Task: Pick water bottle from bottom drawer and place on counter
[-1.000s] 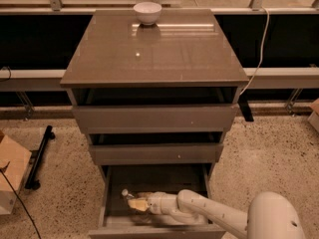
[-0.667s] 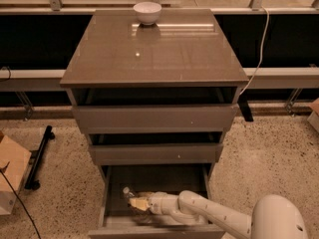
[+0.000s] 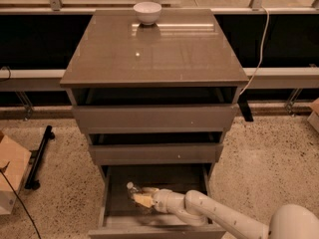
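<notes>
The bottom drawer (image 3: 115, 222) is pulled open under the two shallower drawers. The water bottle (image 3: 141, 189), clear with a white cap pointing left, sits in its left half. My gripper (image 3: 143, 199) reaches into the drawer from the lower right on the white arm (image 3: 214, 216) and is shut on the bottle's body, holding it just off the drawer floor. The glossy grey-brown counter (image 3: 154, 54) tops the cabinet.
A white bowl (image 3: 147, 12) stands at the counter's back edge. The top drawer (image 3: 154, 117) and middle drawer (image 3: 155, 154) stick out above the open one. A cardboard box (image 3: 11, 173) and a black bar (image 3: 39, 157) lie on the floor at left. A white cable (image 3: 259, 54) hangs at right.
The bottle's cap has shifted slightly up and to the right together with my gripper. The cabinet and bowl have not moved.
</notes>
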Controlling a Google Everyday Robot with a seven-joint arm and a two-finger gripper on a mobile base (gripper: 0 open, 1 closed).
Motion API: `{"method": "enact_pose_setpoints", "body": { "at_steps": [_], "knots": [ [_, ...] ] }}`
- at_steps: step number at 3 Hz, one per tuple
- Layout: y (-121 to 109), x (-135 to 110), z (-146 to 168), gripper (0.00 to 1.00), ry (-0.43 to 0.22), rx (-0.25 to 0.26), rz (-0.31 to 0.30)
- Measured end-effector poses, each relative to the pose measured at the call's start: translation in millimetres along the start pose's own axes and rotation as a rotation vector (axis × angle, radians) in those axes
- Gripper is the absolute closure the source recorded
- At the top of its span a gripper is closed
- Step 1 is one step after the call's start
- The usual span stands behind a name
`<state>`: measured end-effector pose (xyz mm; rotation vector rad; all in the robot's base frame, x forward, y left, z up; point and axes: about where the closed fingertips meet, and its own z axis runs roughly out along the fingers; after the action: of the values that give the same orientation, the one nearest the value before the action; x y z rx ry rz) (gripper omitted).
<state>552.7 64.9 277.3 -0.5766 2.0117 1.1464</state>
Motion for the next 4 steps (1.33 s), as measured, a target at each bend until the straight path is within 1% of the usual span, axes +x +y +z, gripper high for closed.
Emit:
{"method": "enact_pose_setpoints", "body": {
  "at_steps": [1, 2, 3, 4],
  "knots": [
    [18, -37, -39, 1.00, -0.067, -0.011, -0.040],
    [47, -85, -109, 1.00, -0.087, -0.034, -0.045],
    [70, -133, -166, 1.00, -0.045, -0.097, -0.064],
    [88, -193, -219, 1.00, -0.004, -0.138, -0.131]
  ]
}}
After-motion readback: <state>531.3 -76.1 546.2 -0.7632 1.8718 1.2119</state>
